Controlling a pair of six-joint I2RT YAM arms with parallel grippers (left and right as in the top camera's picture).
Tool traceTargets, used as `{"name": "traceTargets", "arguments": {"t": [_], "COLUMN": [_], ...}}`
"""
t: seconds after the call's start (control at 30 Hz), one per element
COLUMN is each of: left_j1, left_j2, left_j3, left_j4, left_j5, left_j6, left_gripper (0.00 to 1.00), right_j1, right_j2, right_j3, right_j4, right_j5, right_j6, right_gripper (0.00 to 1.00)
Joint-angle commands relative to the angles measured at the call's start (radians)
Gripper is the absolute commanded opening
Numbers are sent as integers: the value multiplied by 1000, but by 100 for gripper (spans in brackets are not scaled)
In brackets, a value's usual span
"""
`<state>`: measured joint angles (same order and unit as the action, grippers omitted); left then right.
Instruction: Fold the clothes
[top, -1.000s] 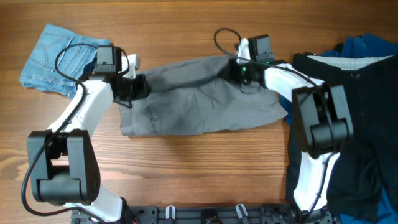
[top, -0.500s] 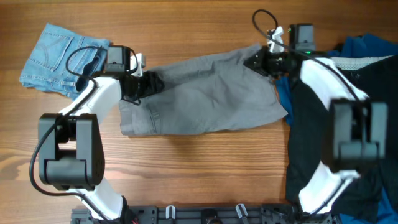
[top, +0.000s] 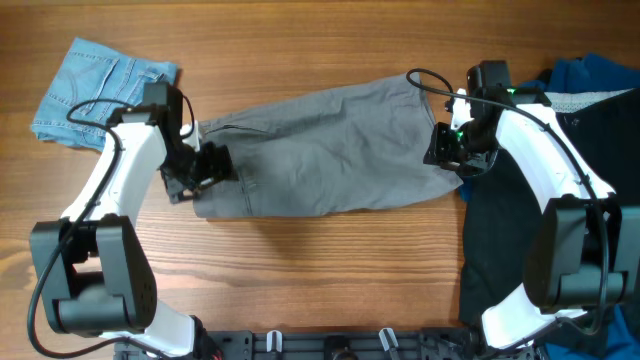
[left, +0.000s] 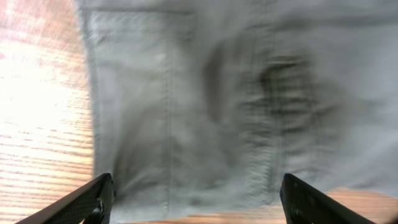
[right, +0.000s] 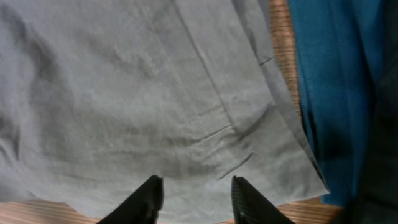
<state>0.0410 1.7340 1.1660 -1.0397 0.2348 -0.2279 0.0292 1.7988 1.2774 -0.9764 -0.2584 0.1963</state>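
The grey shorts (top: 330, 150) lie spread flat across the middle of the table. My left gripper (top: 197, 170) hovers over their left end, its jaws wide open with nothing between them. In the left wrist view the left gripper (left: 199, 205) has grey shorts (left: 217, 93) and some bare wood beneath it, both fingertips (left: 93, 200) clear of the cloth. My right gripper (top: 450, 150) is over the shorts' right end. In the right wrist view the right gripper (right: 196, 199) stands open above flat grey shorts (right: 137, 93), gripping nothing.
Light-blue denim shorts (top: 100, 88) lie folded at the far left corner. A black garment (top: 560, 210) covers the right side, with a bright-blue garment (top: 592, 75) behind it and showing beside the grey hem (right: 329, 93). Bare wood (top: 320, 270) lies in front.
Both grippers have opened and let go of the grey shorts. The right one carried its end rightward, then dropped toward me. The left one moved back left and toward me.
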Motion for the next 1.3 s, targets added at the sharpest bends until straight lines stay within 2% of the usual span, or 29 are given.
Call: {"name": "traceTargets", "arguments": {"t": [0.0,0.1,0.23,0.3,0.43,0.47,0.5,0.57,0.6,0.63,0.67,0.7,0.77,0.83,0.87,0.93,0.97,1.0,1.03,1.07,1.1,1.2,1.27], "left_j1": [15,23,23,23,31,43,60,122,152,190,212,223,239,236,232,232,232,232,232,232,232,232,232], "left_j2": [3,9,22,23,22,22,22,22,22,22,22,22,22,22,22,22,22,22,22,22,22,22,22], "left_j3": [-96,-151,-219,-231,-233,-233,-232,-224,-217,-208,-202,-200,-199,-199,-199,-199,-199,-199,-199,-199,-199,-199,-199], "left_j4": [39,143,322,342,317,303,287,254,241,235,231,230,232,231,232,232,232,232,232,234,235,236,239], "left_j5": [-57,-56,-19,-19,-89,-105,-124,-139,-130,-105,-87,-77,-45,-45,-45,-45,-45,-45,-45,-45,-45,-45,-45], "left_j6": [-51,-50,-50,-50,-51,-56,-73,-73,-73,-72,-68,-68,-40,-38,-38,-38,-38,-38,-38,-38,-38,-38,-38], "left_gripper": [89,91,77,65,17,8,4,4,4,4,4,4,4,4,4,4,4,4,4,5,5,6,6], "right_j1": [0,0,0,0,0,0,0,0,1,5,10,13,18,18,18,18,18,18,16,15,14,11,13], "right_j2": [13,13,13,13,13,14,15,15,16,16,16,17,17,17,17,17,17,17,17,17,17,17,17], "right_j3": [-6,-8,-10,-10,-10,-10,-11,-32,-51,-80,-108,-126,-193,-218,-249,-269,-278,-285,-287,-286,-284,-283,-285], "right_j4": [3,19,35,36,19,11,4,5,11,26,41,51,112,122,134,140,144,148,161,169,166,131,178], "right_j5": [23,10,-2,-2,-1,-1,-1,-4,-11,-36,-46,-45,-57,-77,-137,-147,-146,-143,-141,-139,-139,-123,-134], "right_j6": [-14,-14,-13,-12,-4,11,22,24,26,17,13,14,21,23,14,16,16,16,13,13,13,15,16], "right_gripper": [49,50,51,52,53,53,53,52,48,38,35,35,52,52,36,25,25,30,28,15,11,12,12]}}
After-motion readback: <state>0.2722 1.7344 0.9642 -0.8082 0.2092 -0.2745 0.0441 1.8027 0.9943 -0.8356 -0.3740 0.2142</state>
